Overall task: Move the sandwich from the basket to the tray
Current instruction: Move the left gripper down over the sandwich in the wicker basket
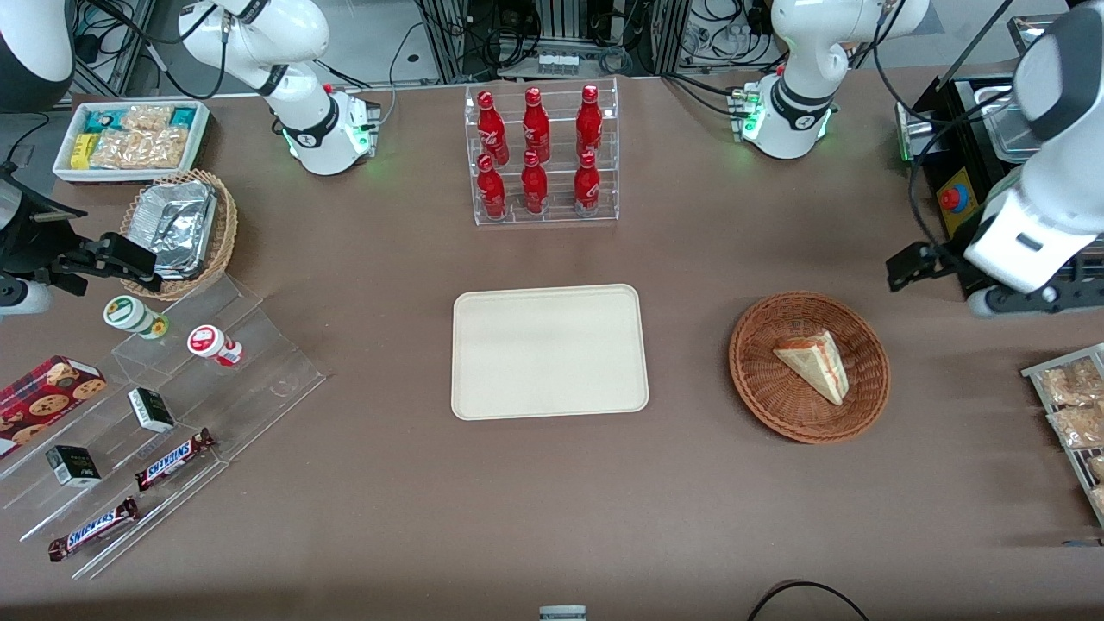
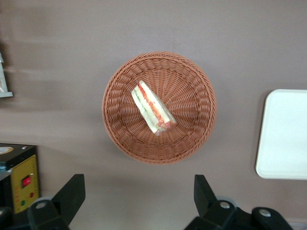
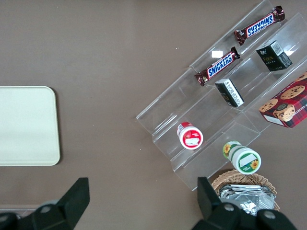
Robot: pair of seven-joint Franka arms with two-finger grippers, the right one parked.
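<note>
Pale wrapped sandwich point(image 2: 152, 111) in basket point(image 2: 192, 139); gripper point(image 2: 136, 196) above, fingers point(image 2: 72, 191) apart.

My gripper point(image 2: 139, 194) shows only its fingertips point(image 2: 72, 191), spread wide; the rest is cut off. The tray point(image 2: 283, 134) is cropped at the edge. Wrapper text on the sandwich point(image 2: 152, 113) is too small to read.

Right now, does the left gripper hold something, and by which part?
Nothing. The left gripper is open above the table, apart from the wrapped triangular sandwich in the reddish-brown wicker basket.
</note>
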